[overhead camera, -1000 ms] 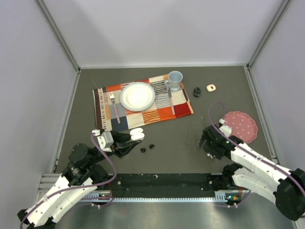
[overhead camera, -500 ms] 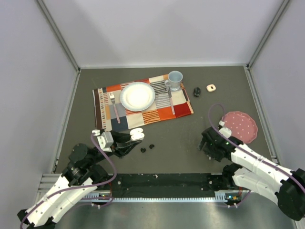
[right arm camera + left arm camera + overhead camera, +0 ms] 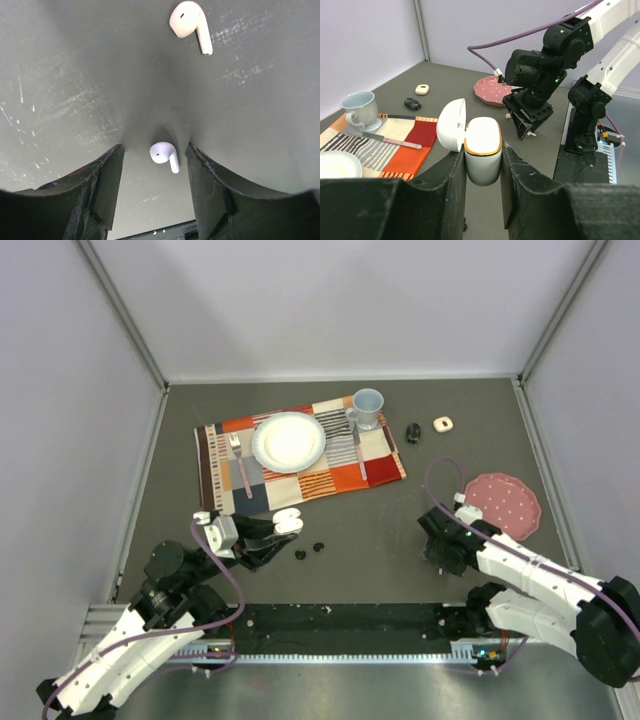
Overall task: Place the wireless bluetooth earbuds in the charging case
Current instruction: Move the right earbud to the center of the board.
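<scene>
A white earbud [image 3: 163, 154] lies on the dark table [image 3: 370, 520] at the near right, in the gap between the right gripper [image 3: 155, 147] fingers. Its long axis runs from the rounded head to the short stem, along the gap rather than across it, with the stem toward the gripper's base. The right pincer is closing: both fingers stand on the table either side of the earbud, with a clear gap on each side. A second white earbud [image 3: 190, 22] lies beyond the fingertips, well apart from the first. It is angled much the same way, its stem also slanting back toward the gripper.

To the left, one black earbud [image 3: 300, 554] and another black earbud [image 3: 319, 547] sit close together on the table. They are just right of the left gripper [image 3: 482, 156] and too small to tell which way they point.

The left pincer is clenched on the white charging case [image 3: 482, 135], gripping its body from both sides and holding it off the table. The lid is swung open beside the body, which has a gold-edged rim.

Farther back lies a checked placemat [image 3: 340, 475] carrying a white plate [image 3: 288, 441], a fork [image 3: 240, 465], a knife [image 3: 358, 452] and a pale blue cup [image 3: 367, 408]. A pink dotted dish [image 3: 508, 505] sits at the right, just beyond the right arm.
</scene>
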`<state>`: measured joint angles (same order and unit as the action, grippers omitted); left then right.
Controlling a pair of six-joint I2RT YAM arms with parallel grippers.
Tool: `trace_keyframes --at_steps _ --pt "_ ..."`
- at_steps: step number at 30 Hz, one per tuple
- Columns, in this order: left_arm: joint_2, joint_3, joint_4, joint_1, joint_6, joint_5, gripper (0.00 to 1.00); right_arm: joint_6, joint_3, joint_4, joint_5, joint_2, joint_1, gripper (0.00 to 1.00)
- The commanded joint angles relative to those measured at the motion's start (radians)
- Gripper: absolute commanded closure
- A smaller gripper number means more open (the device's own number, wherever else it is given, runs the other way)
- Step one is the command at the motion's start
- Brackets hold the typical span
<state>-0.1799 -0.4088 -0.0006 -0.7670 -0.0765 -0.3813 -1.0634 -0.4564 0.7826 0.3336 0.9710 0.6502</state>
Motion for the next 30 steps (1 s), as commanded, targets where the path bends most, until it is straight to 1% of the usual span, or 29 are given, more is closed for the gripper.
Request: trace_keyframes --at_steps 1,3,8,15,16,17,24,30 --pt "-0.01 -0.022 0.048 -0.002 -0.008 -0.008 1.0 0.026 -0.01 0.012 0.027 0.04 0.011 0.47" --pt "-0.01 -0.022 0.048 -0.003 -0.008 -0.01 1.0 0.032 -0.01 0.012 0.019 0.037 0.012 0.47" --pt "-0.009 -0.022 0.048 -0.002 -0.006 -0.005 1.0 0.029 -0.002 0.012 0.018 0.015 0.016 0.52" --pt "-0.012 -0.022 0.048 -0.002 -0.008 -0.01 1.0 0.048 -0.027 0.014 0.035 0.038 0.016 0.55" --pt "-0.013 -0.022 0.047 -0.002 -0.008 -0.01 1.0 0.046 -0.028 0.011 0.036 0.043 0.016 0.61" --pt "-0.013 -0.022 0.047 -0.003 -0.008 -0.008 1.0 0.048 -0.031 0.014 0.039 0.047 0.016 0.63" --pt "-0.012 -0.024 0.045 -0.002 -0.009 -0.011 1.0 0.048 -0.039 0.009 0.051 0.071 0.016 0.62" --pt "-0.012 -0.024 0.044 -0.003 -0.009 -0.008 1.0 0.043 -0.038 0.009 0.058 0.066 0.016 0.64"
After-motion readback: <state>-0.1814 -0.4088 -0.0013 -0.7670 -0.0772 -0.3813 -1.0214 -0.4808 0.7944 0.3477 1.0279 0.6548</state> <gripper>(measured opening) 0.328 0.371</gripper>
